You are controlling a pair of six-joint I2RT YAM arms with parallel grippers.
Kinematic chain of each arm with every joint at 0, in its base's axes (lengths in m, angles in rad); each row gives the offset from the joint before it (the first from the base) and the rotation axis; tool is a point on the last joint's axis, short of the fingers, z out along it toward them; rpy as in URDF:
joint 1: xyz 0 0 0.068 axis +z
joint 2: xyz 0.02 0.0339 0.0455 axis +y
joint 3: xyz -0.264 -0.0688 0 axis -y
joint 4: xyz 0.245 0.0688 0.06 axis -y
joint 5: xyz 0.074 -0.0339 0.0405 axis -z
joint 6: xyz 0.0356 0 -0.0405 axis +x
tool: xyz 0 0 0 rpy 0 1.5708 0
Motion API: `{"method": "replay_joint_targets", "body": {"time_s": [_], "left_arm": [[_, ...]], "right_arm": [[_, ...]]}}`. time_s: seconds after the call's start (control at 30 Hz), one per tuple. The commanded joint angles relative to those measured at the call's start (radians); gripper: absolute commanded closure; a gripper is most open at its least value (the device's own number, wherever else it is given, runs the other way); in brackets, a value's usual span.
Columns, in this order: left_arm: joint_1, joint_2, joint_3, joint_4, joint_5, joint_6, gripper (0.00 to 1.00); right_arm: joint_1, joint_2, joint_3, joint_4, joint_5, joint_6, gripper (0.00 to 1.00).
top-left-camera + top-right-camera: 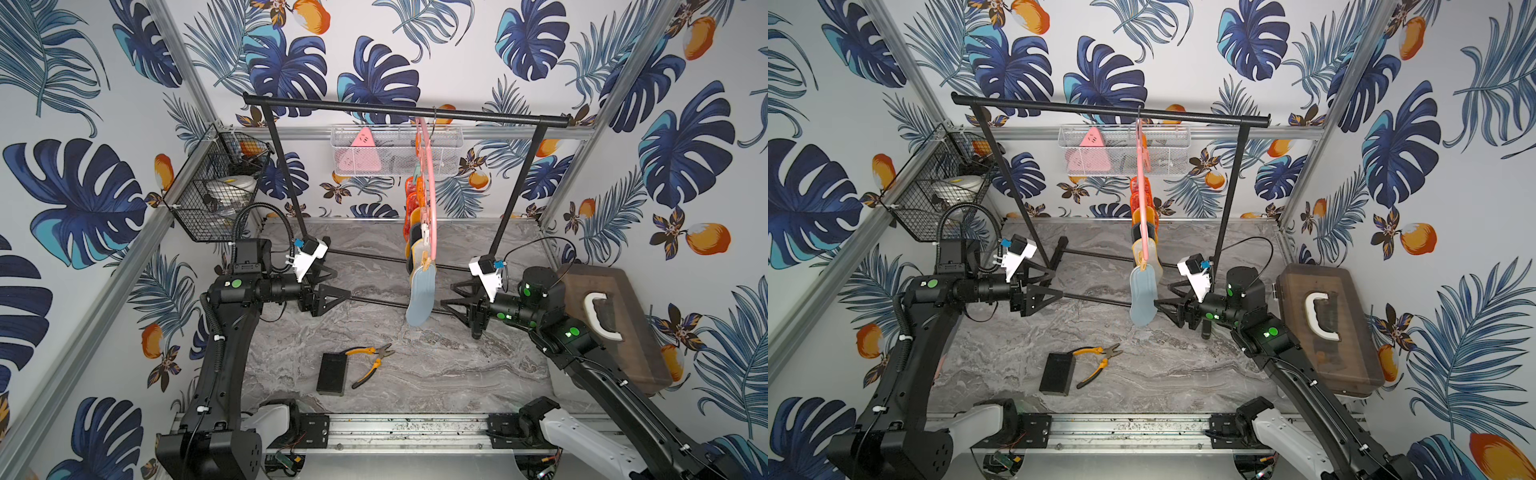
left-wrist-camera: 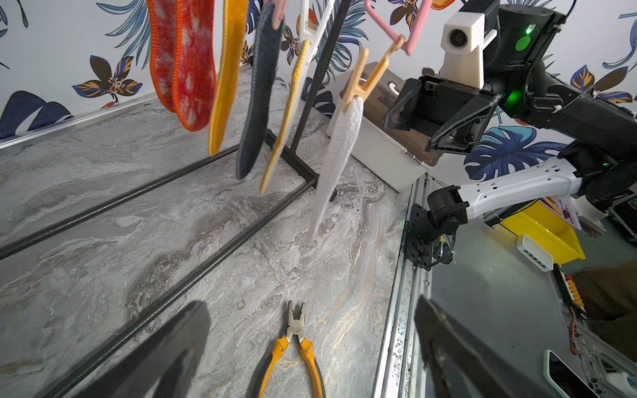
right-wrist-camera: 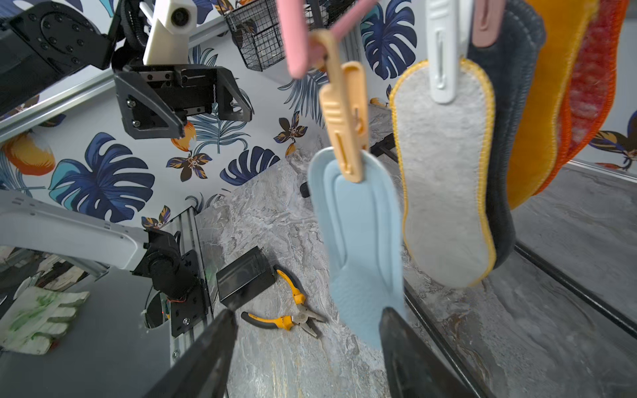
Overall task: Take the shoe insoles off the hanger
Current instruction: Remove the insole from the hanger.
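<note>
The pink hanger [image 1: 432, 187] [image 1: 1143, 216] hangs by its hook from the black rack's top bar, seen edge-on. The shoe insoles dangle from its pegs in a row. The nearest is light blue [image 1: 420, 299] [image 3: 362, 241], on a yellow peg [image 3: 344, 117]. Behind it hang a beige yellow-rimmed one [image 3: 444, 179], a dark grey one [image 3: 506, 138], a yellow-orange one [image 3: 537, 120] and red-orange ones [image 2: 193, 69]. My right gripper [image 1: 446, 294] [image 3: 308, 312] is open, one finger beside the blue insole's lower end. My left gripper [image 1: 343, 284] [image 2: 310, 305] is open and empty, left of the row.
Yellow-handled pliers [image 1: 371, 362] and a black block [image 1: 332, 373] lie on the marble table near its front. The rack's base rails [image 1: 374, 257] run under the insoles. A brown toolbox [image 1: 611, 324] stands on the right. Wire baskets [image 1: 216, 187] [image 1: 395, 151] hang on the walls.
</note>
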Motion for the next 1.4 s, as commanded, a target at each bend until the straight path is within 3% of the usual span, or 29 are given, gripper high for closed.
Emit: {"method": "replay_joint_targets", "body": {"time_s": [0.0,0.2,0.4,0.7,0.93,1.17,1.37], "left_arm": [[-0.012,-0.006,-0.011,0.043,0.007,-0.028,0.01],[-0.046,-0.016,-0.038,0.044,-0.012,-0.014,0.01],[-0.094,-0.009,-0.031,0.032,-0.058,-0.012,0.01],[-0.299,0.008,-0.019,0.169,-0.274,-0.185,0.01],[-0.376,0.064,0.007,0.23,-0.393,-0.273,0.01],[-0.41,0.066,0.02,0.218,-0.373,-0.249,0.01],[-0.413,0.065,-0.014,0.197,-0.293,-0.181,0.01]], "right_arm": [[0.002,0.036,0.03,-0.027,-0.035,-0.06,0.31],[0.003,0.057,0.031,0.059,0.019,-0.072,0.28],[-0.011,-0.04,-0.034,0.09,0.148,-0.132,0.27],[-0.173,-0.175,-0.151,0.142,0.132,0.007,0.25],[-0.317,-0.152,-0.154,0.182,0.065,0.078,0.25],[-0.398,-0.076,-0.148,0.241,-0.006,0.084,0.25],[-0.405,0.101,-0.073,0.265,-0.321,0.004,0.25]]}}
